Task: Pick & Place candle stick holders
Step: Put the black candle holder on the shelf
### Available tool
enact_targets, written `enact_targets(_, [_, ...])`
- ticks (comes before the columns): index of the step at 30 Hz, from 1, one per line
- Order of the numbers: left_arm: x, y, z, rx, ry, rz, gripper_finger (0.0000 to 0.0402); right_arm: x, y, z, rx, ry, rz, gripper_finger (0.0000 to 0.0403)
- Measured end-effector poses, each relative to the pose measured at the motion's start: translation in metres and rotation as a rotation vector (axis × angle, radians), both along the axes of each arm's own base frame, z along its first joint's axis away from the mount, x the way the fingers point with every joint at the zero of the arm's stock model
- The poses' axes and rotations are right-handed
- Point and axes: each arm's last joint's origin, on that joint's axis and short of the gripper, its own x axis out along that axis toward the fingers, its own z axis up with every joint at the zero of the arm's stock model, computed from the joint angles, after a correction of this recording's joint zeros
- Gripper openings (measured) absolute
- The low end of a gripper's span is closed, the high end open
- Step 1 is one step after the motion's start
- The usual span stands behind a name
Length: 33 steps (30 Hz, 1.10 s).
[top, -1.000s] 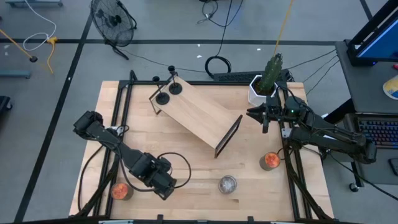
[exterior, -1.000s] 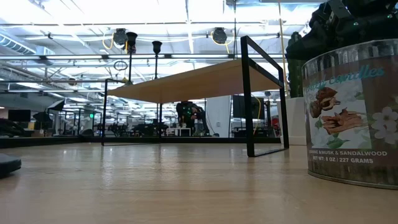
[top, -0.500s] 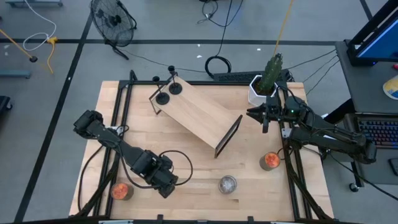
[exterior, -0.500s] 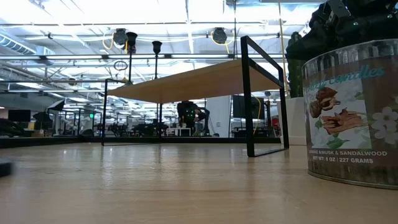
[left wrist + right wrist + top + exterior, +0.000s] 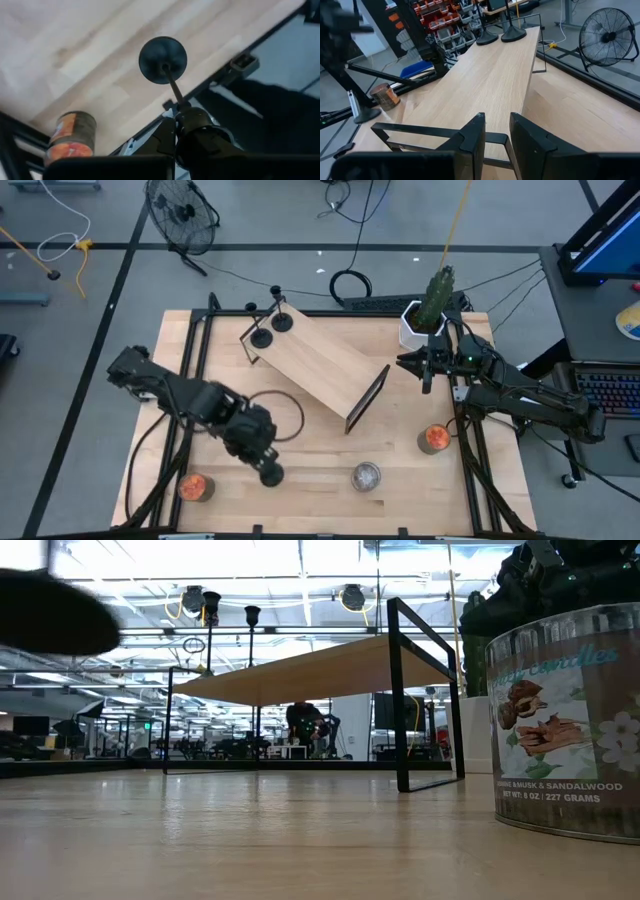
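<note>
A black candle stick holder [image 5: 162, 60] with a round base and thin stem hangs above the table's near left part, with my left gripper [image 5: 266, 464] shut on it. Its base shows as a dark blur [image 5: 50, 610] in the low view. Two more black holders [image 5: 262, 337] [image 5: 283, 322] stand on their bases at the far end of the wooden riser [image 5: 315, 365]. Two orange glass cups [image 5: 195, 486] [image 5: 434, 439] and a silvery cup [image 5: 366, 476] stand on the table. My right gripper [image 5: 420, 366] waits open by the riser's right end, holding nothing. My left gripper pinches the upper end of the holder's stem [image 5: 179, 102] between its two fingers. The fingers point down, and the stem runs on in line with them. The holder hangs below them with its round base [image 5: 162, 60] lowest, clear of the table.
A white pot with a green cactus [image 5: 425, 315] stands at the far right, behind my right gripper. The riser lies slantwise across the table's middle, its black frame end [image 5: 368, 398] toward the right. A black rail [image 5: 182, 380] runs along the table's left side.
My left gripper has risen and gone a little toward the table's far edge, and has taken the black holder up with it. The holder's base, which stood low at the table a second ago, now hangs well above it.
</note>
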Motion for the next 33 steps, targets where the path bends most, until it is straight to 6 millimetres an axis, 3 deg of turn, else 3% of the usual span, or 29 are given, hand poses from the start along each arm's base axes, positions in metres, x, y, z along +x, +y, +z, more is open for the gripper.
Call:
enact_targets(6, [-0.007,0.026,0.05,0.036,-0.1,0.095,0.0016,0.0,0.0,0.0,-0.005,0.001,0.001,0.0084])
enact_targets(11, [-0.014,0.048,0.077,0.029,-0.134,0.209,0.0016,0.0,0.0,0.0,-0.005,0.001,0.001,0.0084])
enact_targets(25, [-0.014,0.097,0.107,0.032,-0.284,0.302,0.0016,0.0,0.0,0.0,-0.021,0.004,0.003,0.0084])
enact_targets(33, [-0.006,0.131,0.117,0.135,-0.379,0.287,0.0016,0.0,0.0,0.0,-0.024,0.005,0.002,0.0084])
